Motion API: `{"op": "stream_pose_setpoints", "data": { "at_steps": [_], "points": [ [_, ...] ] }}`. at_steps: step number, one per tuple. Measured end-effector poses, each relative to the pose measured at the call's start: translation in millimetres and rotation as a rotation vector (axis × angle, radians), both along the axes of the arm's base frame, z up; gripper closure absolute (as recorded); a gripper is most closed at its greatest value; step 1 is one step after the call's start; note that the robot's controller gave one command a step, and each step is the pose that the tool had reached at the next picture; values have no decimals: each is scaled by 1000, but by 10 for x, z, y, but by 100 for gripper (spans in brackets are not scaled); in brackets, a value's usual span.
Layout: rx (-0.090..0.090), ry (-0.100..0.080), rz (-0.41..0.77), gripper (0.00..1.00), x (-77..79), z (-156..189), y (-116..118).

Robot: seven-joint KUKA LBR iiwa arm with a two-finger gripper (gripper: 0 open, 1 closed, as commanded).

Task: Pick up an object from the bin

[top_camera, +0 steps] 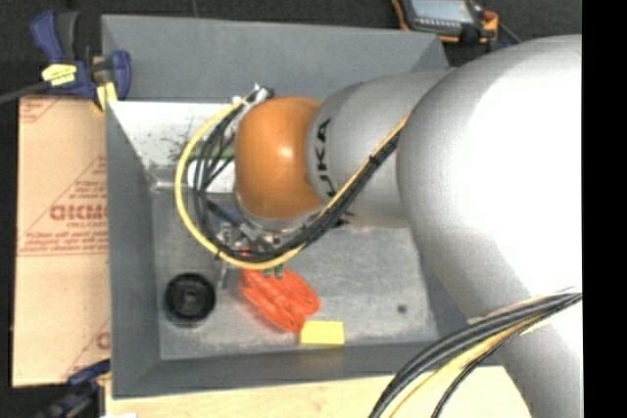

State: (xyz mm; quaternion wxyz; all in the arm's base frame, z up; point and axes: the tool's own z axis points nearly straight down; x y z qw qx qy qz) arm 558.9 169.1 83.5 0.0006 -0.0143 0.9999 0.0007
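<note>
Orange plastic piece [279, 297], ridged and lumpy, lies in the bin [294, 54] close to its near wall, just beside the gripper [238, 248]; whether that is open or closed I cannot tell. A yellow block [321, 333] sits just beside the piece's lower end, a black round cap [188, 297] apart to the left, bare floor to the right

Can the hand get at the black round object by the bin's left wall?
Probably yes: the black round object lies alone, apart from the orange ridged piece, and the hand is near it.
</note>
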Motion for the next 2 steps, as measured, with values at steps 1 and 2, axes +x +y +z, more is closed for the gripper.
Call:
{"op": "stream_pose_setpoints", "data": {
  "at_steps": [1, 2],
  "points": [
    [0, 0, -1, 0, 0, 0, 0],
    [0, 0, -2, 0, 0, 0, 0]
  ]
}}
